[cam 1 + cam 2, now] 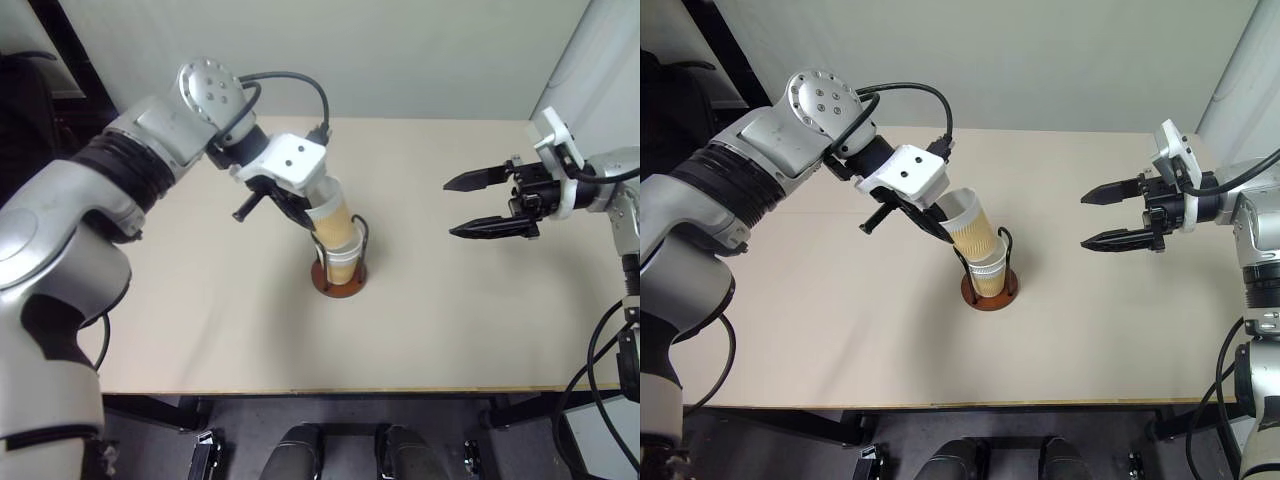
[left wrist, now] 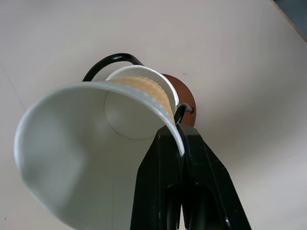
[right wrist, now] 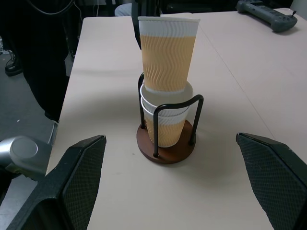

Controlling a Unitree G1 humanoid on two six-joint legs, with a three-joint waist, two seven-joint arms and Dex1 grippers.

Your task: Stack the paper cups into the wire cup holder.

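With two paper cups (image 3: 163, 122) already nested in the wire cup holder (image 3: 165, 148) mid-bench (image 1: 200, 320), left fingers (image 2: 158, 182) pinch the third cup (image 3: 168, 52) partly seated; right fingers (image 1: 480, 229) spread empty.

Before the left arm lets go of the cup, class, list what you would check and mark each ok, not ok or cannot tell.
1. Left tool pinches the top cup by its rim: ok.
2. Top cup's base is inside the cup below: ok.
3. Top cup is pushed fully down: not ok, most of its wall is above the stack.
4. Top cup is in line with the stack: not ok, it leans in the head views.
5. Holder stands flat on the table: ok.
6. Right tool is open and apart from the holder: ok.
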